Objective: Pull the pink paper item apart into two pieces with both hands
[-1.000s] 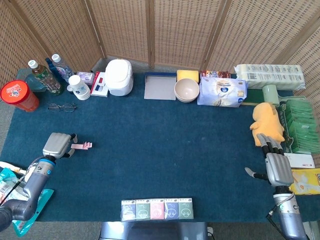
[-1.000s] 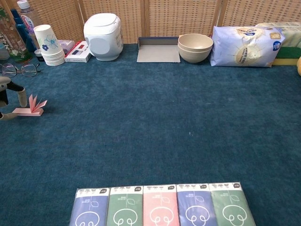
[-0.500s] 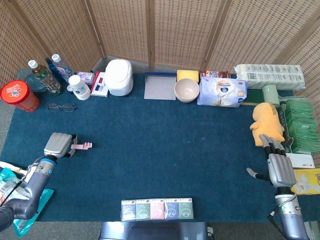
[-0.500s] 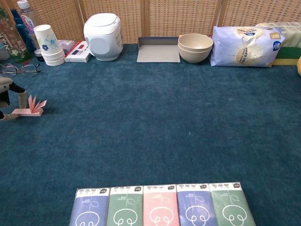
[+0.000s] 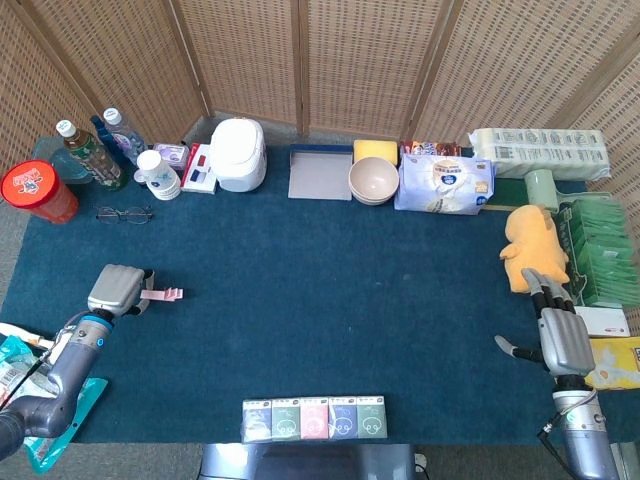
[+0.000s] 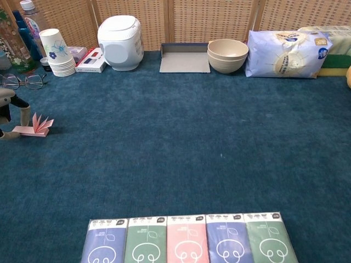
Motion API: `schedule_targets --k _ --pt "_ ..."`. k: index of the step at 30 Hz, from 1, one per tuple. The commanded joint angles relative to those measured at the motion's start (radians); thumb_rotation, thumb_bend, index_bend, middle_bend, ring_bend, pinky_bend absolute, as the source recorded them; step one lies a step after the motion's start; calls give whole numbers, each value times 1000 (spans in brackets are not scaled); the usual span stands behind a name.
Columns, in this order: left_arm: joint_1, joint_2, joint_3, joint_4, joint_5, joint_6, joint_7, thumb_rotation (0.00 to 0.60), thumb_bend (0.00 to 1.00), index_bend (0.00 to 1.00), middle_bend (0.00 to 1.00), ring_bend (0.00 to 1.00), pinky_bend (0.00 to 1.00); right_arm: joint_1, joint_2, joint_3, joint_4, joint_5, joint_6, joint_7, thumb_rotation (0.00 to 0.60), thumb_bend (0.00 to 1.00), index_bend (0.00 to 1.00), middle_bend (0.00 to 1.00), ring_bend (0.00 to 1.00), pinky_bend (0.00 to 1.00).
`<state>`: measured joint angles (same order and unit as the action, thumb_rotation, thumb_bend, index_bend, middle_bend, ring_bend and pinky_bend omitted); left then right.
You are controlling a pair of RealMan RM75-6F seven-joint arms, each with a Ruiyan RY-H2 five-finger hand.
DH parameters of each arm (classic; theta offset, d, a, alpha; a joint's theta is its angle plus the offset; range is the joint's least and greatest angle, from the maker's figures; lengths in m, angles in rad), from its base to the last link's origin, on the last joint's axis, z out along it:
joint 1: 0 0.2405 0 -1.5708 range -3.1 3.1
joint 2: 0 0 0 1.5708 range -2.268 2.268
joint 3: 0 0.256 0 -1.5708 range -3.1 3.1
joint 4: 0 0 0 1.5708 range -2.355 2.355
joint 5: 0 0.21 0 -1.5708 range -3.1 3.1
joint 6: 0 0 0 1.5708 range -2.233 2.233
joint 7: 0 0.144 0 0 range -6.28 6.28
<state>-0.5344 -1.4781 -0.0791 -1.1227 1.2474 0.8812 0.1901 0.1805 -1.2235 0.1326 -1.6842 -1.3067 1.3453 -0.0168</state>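
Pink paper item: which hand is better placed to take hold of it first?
Left. The left hand is right at the pink paper item, fingers at its near end. The right hand hovers open over the right side of the table, beside the yellow plush toy.

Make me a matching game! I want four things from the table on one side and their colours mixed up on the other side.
Things:
1. folded paper item
2. soft toy
3. rice cooker
4. jar lid

Colours:
A. white
B. red
C. pink
D. yellow-orange

Pairs: 1-C, 2-D, 3-A, 4-B
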Motion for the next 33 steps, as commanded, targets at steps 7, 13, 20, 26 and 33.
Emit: schedule_targets --k 7,13,20,26,33 --pt "-59 181 -6 -170 108 -5 -46 600 388 632 1000 1000 1000 17 -10 6 -8 -32 -12 46 559 89 0 47 0 134" --pt "-122 295 -24 -271 196 -22 -122 600 389 639 1000 1000 1000 48 -19 15 -14 -63 -50 132 557 99 0 68 0 160" --pt "-213 342 -59 -315 260 -62 -218 600 389 645 1000 1000 1000 101 -38 23 -19 -133 -103 292 558 141 0 115 22 204" --pt "-289 336 -76 -321 313 -93 -309 600 389 650 1000 1000 1000 150 -74 33 -11 -181 -130 368 558 176 0 156 73 275" --pt "-372 313 -78 -335 365 -129 -390 600 389 651 1000 1000 1000 198 -134 46 20 -187 -155 406 558 206 0 464 485 579"
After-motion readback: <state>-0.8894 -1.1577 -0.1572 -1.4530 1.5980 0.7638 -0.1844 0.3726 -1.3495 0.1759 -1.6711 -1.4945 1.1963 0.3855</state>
